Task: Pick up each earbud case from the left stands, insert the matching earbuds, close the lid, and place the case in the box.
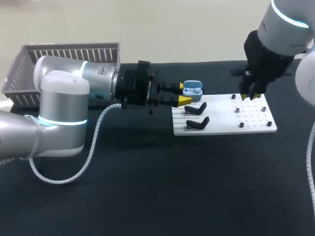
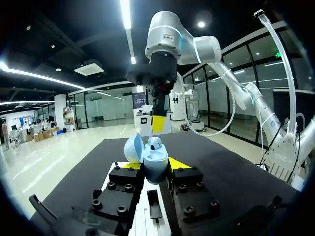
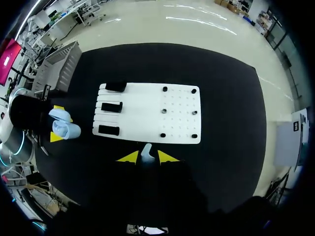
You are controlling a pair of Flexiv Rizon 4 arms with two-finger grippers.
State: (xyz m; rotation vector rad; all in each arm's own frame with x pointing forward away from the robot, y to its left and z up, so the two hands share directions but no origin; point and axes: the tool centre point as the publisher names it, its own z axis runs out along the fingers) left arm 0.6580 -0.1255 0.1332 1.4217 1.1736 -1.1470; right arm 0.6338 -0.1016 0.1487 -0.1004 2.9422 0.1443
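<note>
At left edge of board (image 1: 221, 123): left gripper (image 1: 183, 93) clenched on open earbud case (image 1: 192, 90).
Above board: right gripper (image 3: 146, 157) pinching light blue earbud (image 3: 146, 150), mostly hidden.

Both arms wear smooth silver-white rounded housings, with a glowing teal band (image 1: 59, 121) at the joints. A white spiral-wrapped cable (image 1: 93, 142) runs along the left arm (image 1: 59, 98), and a thinner white cable (image 1: 311, 147) hangs by the right arm (image 1: 288, 27). The wrists are black blocks, studded with what look like black screws (image 2: 123, 186). The left end effector (image 1: 183, 93) and right end effector (image 1: 249, 96) have yellow-tipped fingers.
</note>
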